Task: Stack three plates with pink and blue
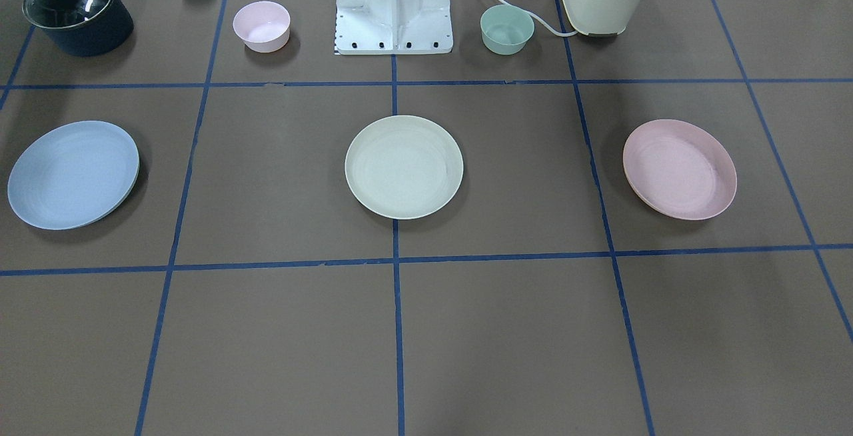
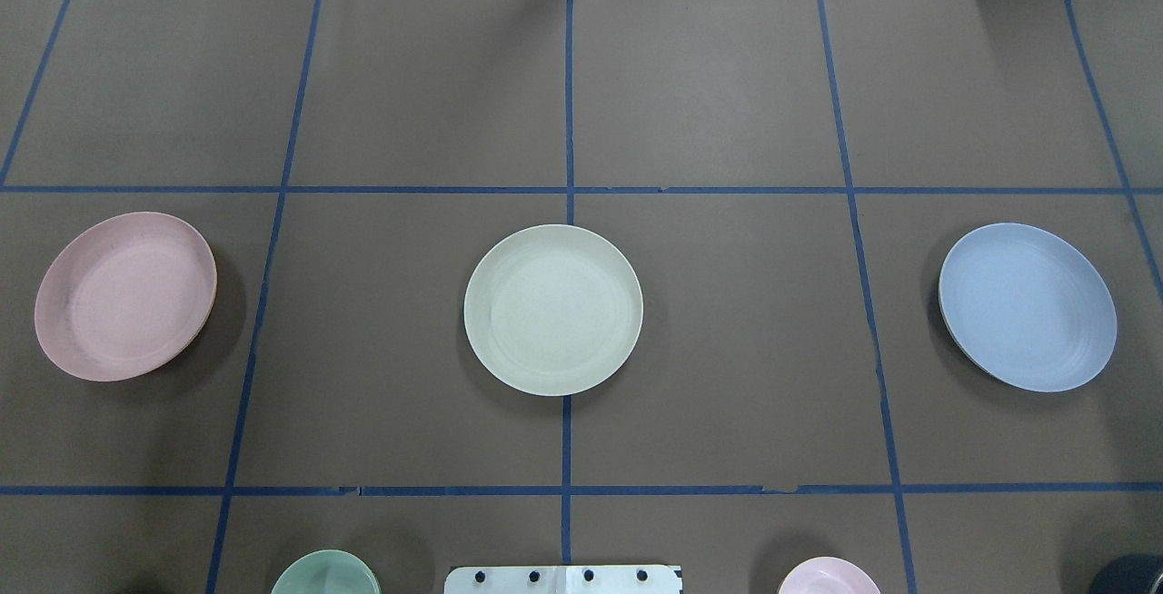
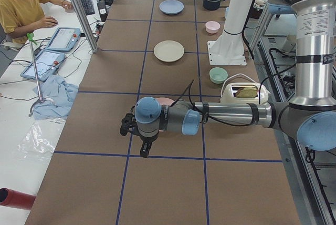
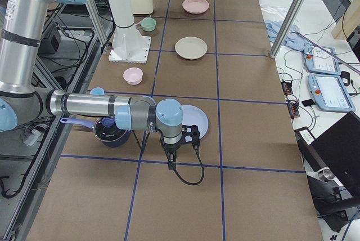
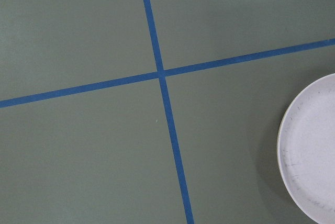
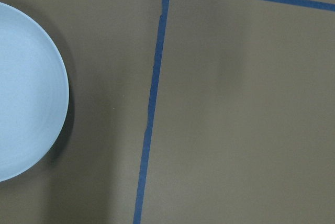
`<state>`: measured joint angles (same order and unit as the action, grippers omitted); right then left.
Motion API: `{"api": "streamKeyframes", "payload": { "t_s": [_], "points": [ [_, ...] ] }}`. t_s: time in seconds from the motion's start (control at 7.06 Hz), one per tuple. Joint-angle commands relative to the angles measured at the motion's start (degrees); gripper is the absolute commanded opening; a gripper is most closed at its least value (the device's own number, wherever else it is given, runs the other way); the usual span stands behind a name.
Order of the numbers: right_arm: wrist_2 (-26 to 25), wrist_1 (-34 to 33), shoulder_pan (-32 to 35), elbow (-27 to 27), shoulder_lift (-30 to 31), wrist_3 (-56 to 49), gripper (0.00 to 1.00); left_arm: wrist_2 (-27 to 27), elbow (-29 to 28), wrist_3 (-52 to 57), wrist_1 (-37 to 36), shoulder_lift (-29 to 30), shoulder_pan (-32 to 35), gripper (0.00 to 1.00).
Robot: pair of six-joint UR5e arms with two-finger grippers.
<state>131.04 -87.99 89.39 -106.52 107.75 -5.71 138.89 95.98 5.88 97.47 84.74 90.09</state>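
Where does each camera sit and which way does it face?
Front-facing: across the table, facing the robot's base; no arms.
Overhead: above the robot's base, looking down; only the base's edge.
Exterior left: table's end; near left arm by the pink plate.
Exterior right: opposite end; near right arm by the blue plate.
Left wrist: straight down, pink plate's edge; robot unseen.
Right wrist: straight down, blue plate's edge; robot unseen.
Shared: front-facing and overhead both centre the cream plate, sides mirrored.
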Motion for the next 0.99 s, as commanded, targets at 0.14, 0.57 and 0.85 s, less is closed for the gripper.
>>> {"api": "streamKeyframes", "payload": {
  "t_s": [0.14,0.57,0.85],
  "points": [
    [0.09,0.01,0.00,-0.09,-0.09,0.00,1.00,0.07,1.40,-0.08,1.48,-0.10,0.00,1.00],
    [0.09,0.01,0.00,-0.09,-0.09,0.00,1.00,-2.64,1.14,0.00,7.18,-0.28,-0.09,1.00],
    [0.18,0.10,0.00,-0.35,-0.26,0.00,1.00,-1.96,-1.39,-0.26,12.54,0.24,-0.09,1.00]
  ]
}}
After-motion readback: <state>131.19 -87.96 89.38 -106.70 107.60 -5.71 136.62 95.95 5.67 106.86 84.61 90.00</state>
